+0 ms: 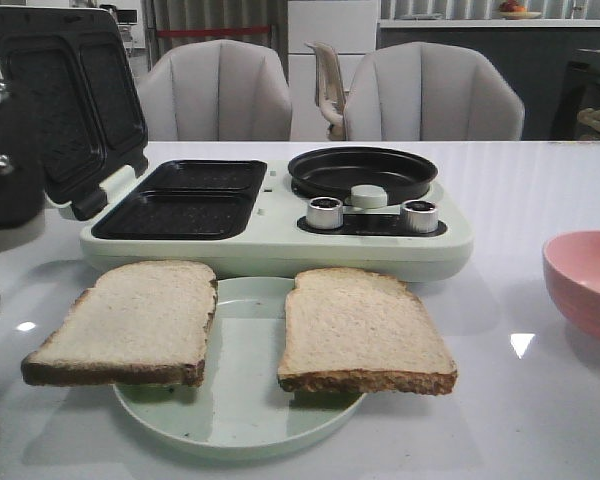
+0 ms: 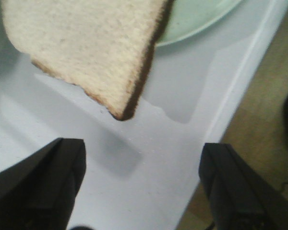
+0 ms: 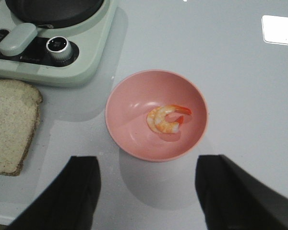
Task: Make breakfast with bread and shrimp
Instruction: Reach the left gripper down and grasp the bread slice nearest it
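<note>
Left gripper (image 2: 143, 184): jaws wide apart, nothing between them, hovering above the table near the corner of the left bread slice
Right gripper (image 3: 148, 191): jaws wide apart, nothing held, hovering above the table just beside the pink bowl (image 3: 134, 143)
Bread, left slice (image 1: 130, 320): on the plate (image 1: 242, 415), hanging well over the plate's left rim, untoasted
Bread, right slice (image 1: 362, 328): on the plate's right side, overhanging that rim, apart from the left slice, untoasted
Shrimp (image 3: 166, 119): curled pieces lying inside the pink bowl, which sits on the table well right of the plate
Breakfast maker (image 1: 270, 215): just behind the plate, lid (image 1: 65, 100) swung open and standing up at its left; both sandwich wells (image 1: 185, 198) bare
Pan (image 1: 362, 172): on the maker's right half, behind the two knobs (image 1: 325, 212), nothing in it
Done so far: lid open, food laid out; nothing loaded
Left to do: my read, all of it, bread into the wells, shrimp out of the bowl
Stage: start of task, neither arm touching anything
</note>
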{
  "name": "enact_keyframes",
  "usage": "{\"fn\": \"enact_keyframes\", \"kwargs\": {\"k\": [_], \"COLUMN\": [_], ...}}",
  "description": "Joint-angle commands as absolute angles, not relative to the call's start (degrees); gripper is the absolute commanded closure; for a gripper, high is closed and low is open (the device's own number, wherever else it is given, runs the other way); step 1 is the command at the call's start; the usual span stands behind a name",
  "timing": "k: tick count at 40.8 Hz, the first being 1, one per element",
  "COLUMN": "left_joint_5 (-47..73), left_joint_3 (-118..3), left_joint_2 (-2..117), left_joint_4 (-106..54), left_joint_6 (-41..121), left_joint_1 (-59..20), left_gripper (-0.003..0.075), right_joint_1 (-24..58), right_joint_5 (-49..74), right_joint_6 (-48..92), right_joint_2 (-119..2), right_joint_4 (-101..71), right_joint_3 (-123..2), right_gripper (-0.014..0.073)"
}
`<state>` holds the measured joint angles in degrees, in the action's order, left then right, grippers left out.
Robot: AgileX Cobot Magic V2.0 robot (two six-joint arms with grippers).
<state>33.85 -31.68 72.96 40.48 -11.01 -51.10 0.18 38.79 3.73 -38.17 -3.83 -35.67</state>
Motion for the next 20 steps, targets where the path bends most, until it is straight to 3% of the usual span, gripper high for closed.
{"fn": "enact_keyframes", "kwargs": {"k": [1,20], "left_joint_5": [32.8,32.0], "left_joint_3": [-33.1,-33.1], "left_joint_2": [75.0,87.7], "left_joint_4": [57.0,80.8], "left_joint_6": [-24.0,-38.9], "left_joint_1": [-53.6,-53.9], "left_gripper": [0.0193,0.0204], "right_joint_1": [0.1,0.1], "right_joint_5": [35.2,35.2], "right_joint_6": [3.8,3.8], "right_joint_2": [-38.6,-38.6], "right_joint_4": [-3.8,-3.8], "right_joint_3": [-37.6,-37.6], "right_gripper": [0.0057,0.0057]}}
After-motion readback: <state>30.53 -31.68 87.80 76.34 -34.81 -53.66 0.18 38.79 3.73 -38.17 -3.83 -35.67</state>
